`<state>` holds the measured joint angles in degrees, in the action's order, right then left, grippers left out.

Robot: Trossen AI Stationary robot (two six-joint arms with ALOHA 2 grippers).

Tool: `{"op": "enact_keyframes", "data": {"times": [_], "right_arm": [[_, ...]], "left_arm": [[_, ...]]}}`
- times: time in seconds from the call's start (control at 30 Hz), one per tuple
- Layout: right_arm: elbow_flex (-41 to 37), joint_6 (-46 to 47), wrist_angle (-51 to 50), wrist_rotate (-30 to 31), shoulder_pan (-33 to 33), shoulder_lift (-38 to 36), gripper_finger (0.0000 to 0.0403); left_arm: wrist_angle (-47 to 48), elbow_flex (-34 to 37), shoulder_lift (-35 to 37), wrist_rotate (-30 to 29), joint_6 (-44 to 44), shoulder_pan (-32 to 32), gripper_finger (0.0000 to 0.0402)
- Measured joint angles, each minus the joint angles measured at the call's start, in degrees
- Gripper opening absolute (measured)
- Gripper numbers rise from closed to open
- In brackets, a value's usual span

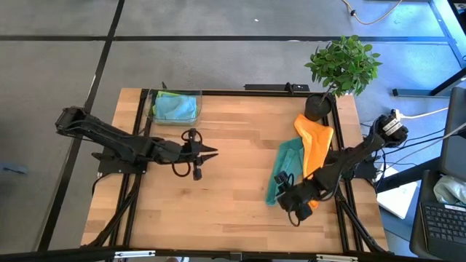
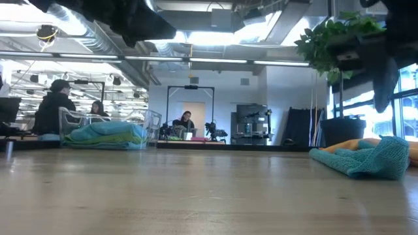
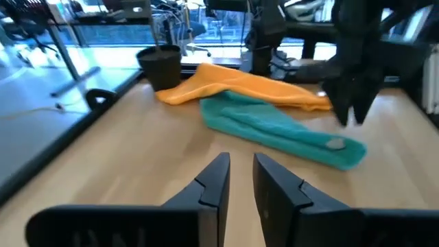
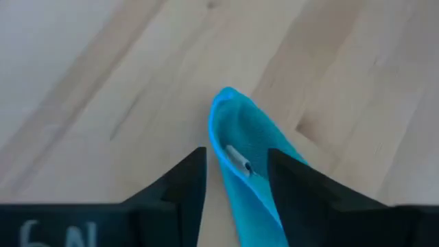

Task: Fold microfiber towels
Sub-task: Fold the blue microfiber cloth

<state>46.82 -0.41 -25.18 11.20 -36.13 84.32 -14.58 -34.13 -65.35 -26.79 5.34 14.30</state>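
Between right tool's fingers: corner of teal towel [image 4: 250, 154], hem tag showing; likely lined up for a pinch so the cloth can be dragged flat for folding.
Right tool [image 1: 280, 191]: narrow gap, fingers straddling the towel edge, not yet seen to clamp; low over the table's near right side.
Teal towel: [image 1: 285, 169] rumpled strip running away from right tool toward the plant.
Orange towel [image 1: 315, 143]: just beyond the teal one, touching it, partly under the right arm; probably waiting its turn.
Left tool [image 1: 207, 153]: narrow, holding nothing, raised mid-table, pointed at the two towels well ahead of it.
Bin [image 1: 175, 107]: behind left tool at the far edge; light blue over lime green cloths inside.
Table [image 1: 226, 211]: pale wood planks, black frame.
Plant [image 1: 344, 64]: potted, at far right corner.
Room: open workshop, people seated at desks beyond, grey floor.
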Motion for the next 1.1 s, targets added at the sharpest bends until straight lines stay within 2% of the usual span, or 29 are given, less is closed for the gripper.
{"op": "enact_keyframes", "data": {"times": [0.2, 0.33, 0.43, 0.57, 0.83, 0.93, 1.1], "right_arm": [[-3.21, 3.25, 6.6, 5.97, -3.63, 5.96, 0.0168], [-3.53, 5.97, 7.6, 14.83, -4.24, 10.65, 0.0168], [-3.49, 8.96, 9.83, 18.3, -5.06, 12.74, 0.016], [-2.76, 9.27, 13.41, 18.61, -7.58, 13.93, 0.0127], [1.36, 5.95, 13.72, 20.81, -11.36, 13.83, 0.0012], [1.8, 6.32, 13.24, 20.84, -11.38, 13.83, 0.0013], [1.8, 7.33, 12.34, 25.01, -11.33, 13.83, 0.0011]], "left_arm": [[-8.63, -0.42, -7.68, 0.86, 0.54, 5.28, 0.0054], [-9.12, -4.81, -13.61, -0.92, 2.08, 8.87, 0.0054], [-8.69, -9.75, -18.57, -1.77, 1.22, 11.05, 0.0054], [-6.76, -17.0, -24.44, -2.39, -2.66, 12.99, 0.0054], [-0.57, -27.34, -33.51, -0.51, -6.36, 13.35, 0.0054], [0.52, -29.73, -36.48, 2.54, -9.26, 12.54, 0.0054], [0.52, -33.1, -41.25, 5.61, -10.79, 10.0, 0.0066]]}}
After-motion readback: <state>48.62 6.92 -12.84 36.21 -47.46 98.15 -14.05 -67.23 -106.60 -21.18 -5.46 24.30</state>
